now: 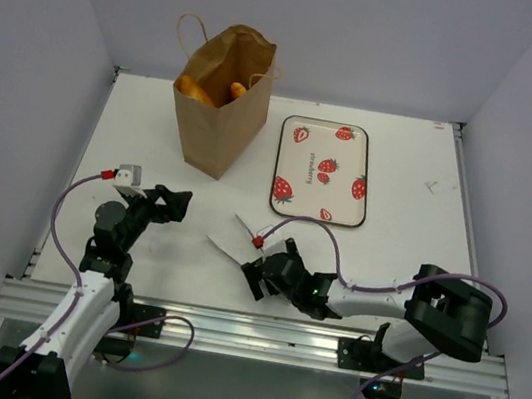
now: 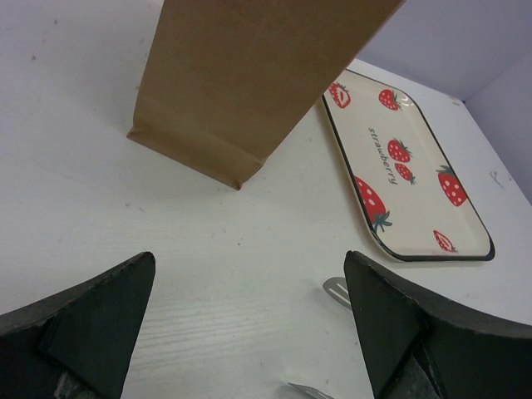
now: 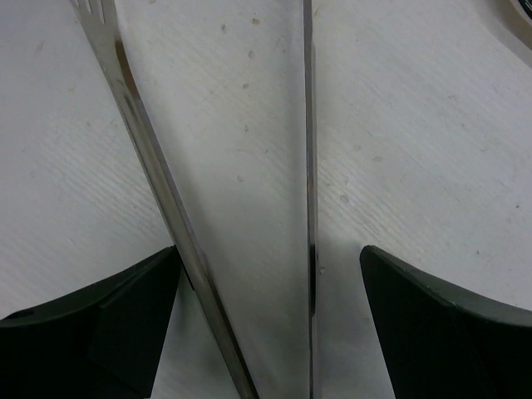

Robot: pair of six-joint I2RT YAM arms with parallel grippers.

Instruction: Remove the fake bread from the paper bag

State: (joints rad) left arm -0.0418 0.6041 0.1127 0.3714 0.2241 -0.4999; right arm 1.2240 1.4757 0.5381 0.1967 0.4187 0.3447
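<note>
The brown paper bag (image 1: 216,116) stands upright at the back left of the table, mouth open. Two golden-orange fake bread pieces (image 1: 197,90) show inside its mouth; the rest is hidden in the bag. My left gripper (image 1: 174,203) is open and empty, well above the table in front of the bag. In the left wrist view the bag's base (image 2: 241,83) lies ahead of the left gripper (image 2: 249,258). My right gripper (image 1: 260,271) is open around the handle end of the metal tongs (image 1: 232,238). In the right wrist view both tong arms (image 3: 150,150) run between the right gripper's (image 3: 268,253) fingers.
A strawberry-print tray (image 1: 322,170) lies flat right of the bag; it also shows in the left wrist view (image 2: 407,166). The tongs' tips (image 2: 335,289) lie on the table near my left gripper's right finger. Grey walls close off the back and sides.
</note>
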